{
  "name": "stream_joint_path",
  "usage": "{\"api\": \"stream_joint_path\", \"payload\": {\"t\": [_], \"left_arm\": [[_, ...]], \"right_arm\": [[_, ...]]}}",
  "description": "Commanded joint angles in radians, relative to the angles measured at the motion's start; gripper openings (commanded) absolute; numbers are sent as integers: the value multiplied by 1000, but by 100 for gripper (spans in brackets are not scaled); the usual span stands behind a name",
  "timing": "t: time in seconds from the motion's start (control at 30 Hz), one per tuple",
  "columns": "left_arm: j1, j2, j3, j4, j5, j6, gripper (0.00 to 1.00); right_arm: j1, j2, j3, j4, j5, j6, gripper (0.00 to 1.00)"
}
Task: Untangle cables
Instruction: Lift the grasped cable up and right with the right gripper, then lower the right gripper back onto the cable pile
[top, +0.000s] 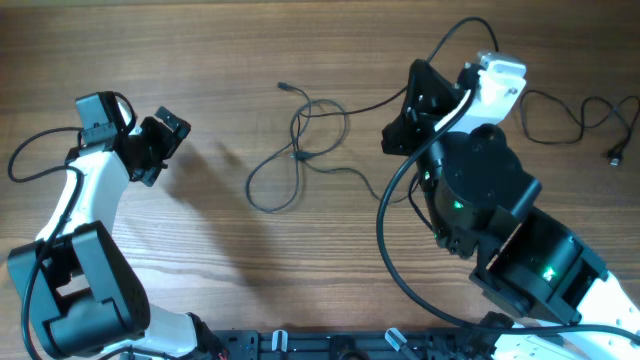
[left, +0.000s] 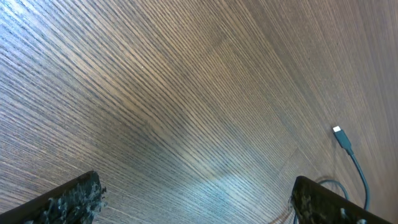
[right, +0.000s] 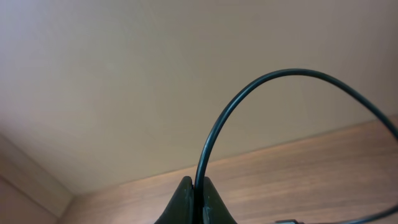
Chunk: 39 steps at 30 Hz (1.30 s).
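Observation:
A loose tangle of thin black cables (top: 298, 152) lies in loops at the middle of the wooden table, with a small plug (top: 283, 86) at its far end. One strand runs right toward my right gripper (top: 400, 110). In the right wrist view that gripper (right: 196, 186) is shut on a black cable (right: 214, 127), which arches up and off to the right. My left gripper (top: 160, 145) hangs open well left of the tangle. In the left wrist view its fingers (left: 74, 199) stand wide apart over bare wood, with a cable plug (left: 339, 134) at the right.
Another thin black cable (top: 560, 120) lies apart at the far right, its plug (top: 612, 157) near the table edge. The arms' own thicker black cables (top: 385, 230) loop over the table beside each arm base.

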Motion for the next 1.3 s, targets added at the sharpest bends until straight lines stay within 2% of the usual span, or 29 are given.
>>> {"api": "stream_joint_path", "payload": {"t": [0.0, 0.3, 0.73, 0.9, 1.03, 1.17, 1.27], "left_arm": [[-3, 5, -7, 4, -6, -10, 100], [-3, 5, -7, 3, -6, -10, 100], [-3, 5, -8, 3, -6, -10, 100], [-3, 5, -8, 4, -6, -10, 100], [-3, 5, -8, 4, -6, -10, 100], [-3, 5, -7, 4, -5, -10, 100], [-3, 5, -7, 4, -6, -10, 100]], "right_arm": [[-5, 6, 2, -32, 36, 14, 4], [-6, 145, 2, -129, 37, 13, 4], [-53, 431, 2, -129, 2, 14, 5], [-84, 525, 2, -103, -208, 14, 5], [-90, 582, 2, -29, -504, 13, 11], [-90, 620, 2, 60, -787, 14, 11], [-85, 635, 2, 138, -1017, 21, 7]]}}
